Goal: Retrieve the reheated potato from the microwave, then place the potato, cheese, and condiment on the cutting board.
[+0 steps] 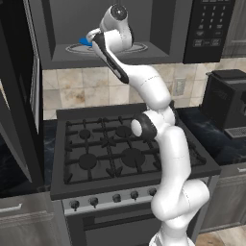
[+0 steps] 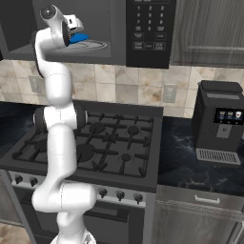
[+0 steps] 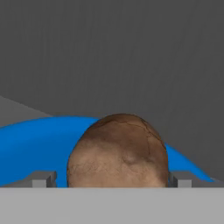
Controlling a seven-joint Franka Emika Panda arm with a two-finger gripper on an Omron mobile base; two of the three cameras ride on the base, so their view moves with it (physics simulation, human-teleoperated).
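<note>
Claw (image 3: 112, 181) stood wide open inside the microwave (image 1: 211, 29), one fingertip (image 3: 43, 179) on each side of the potato (image 3: 118, 151) without gripping it. That potato sat on a blue plate (image 3: 30, 148), which rested on the glass turntable (image 2: 93, 45) in the grey cavity. Below were a black gas stove (image 1: 110, 149) and a dark marbled worktop (image 2: 190, 162) carrying a black coffee machine (image 2: 220, 121); beige tile (image 1: 77, 89) backed the wall. Keypad writing was partly readable
</note>
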